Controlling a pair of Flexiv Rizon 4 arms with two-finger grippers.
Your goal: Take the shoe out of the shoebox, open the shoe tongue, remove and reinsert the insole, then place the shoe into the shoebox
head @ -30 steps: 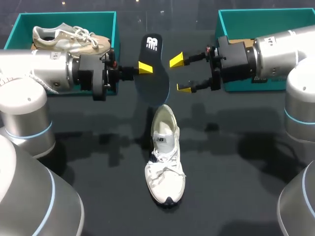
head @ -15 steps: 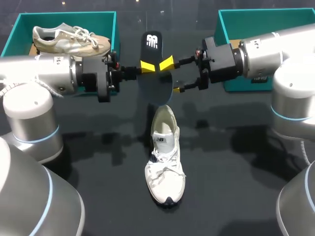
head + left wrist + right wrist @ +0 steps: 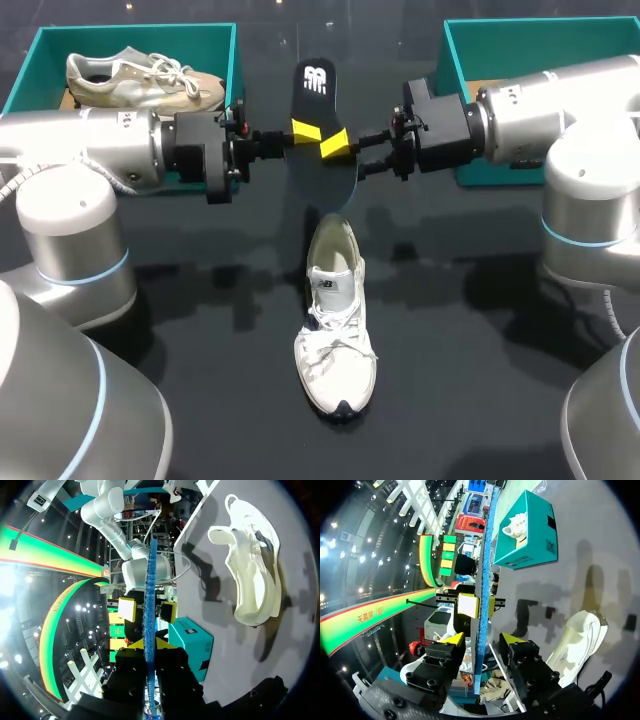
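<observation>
Your right hand (image 3: 341, 153) is sliding in, open, around the insole (image 3: 312, 95) that your left hand (image 3: 303, 131) is gripping, upper middle.

The flat black foam insole (image 3: 322, 175) bears a white mark and a blue edge. White lace-up shoe (image 3: 335, 330), black surface (image 3: 480, 400), teal cardboard shoeboxes (image 3: 30, 60), yellow-tipped fingers (image 3: 306, 130).

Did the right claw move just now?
Yes. The right claw slid inward, away from the right shoebox, toward the insole that the left claw holds.
</observation>
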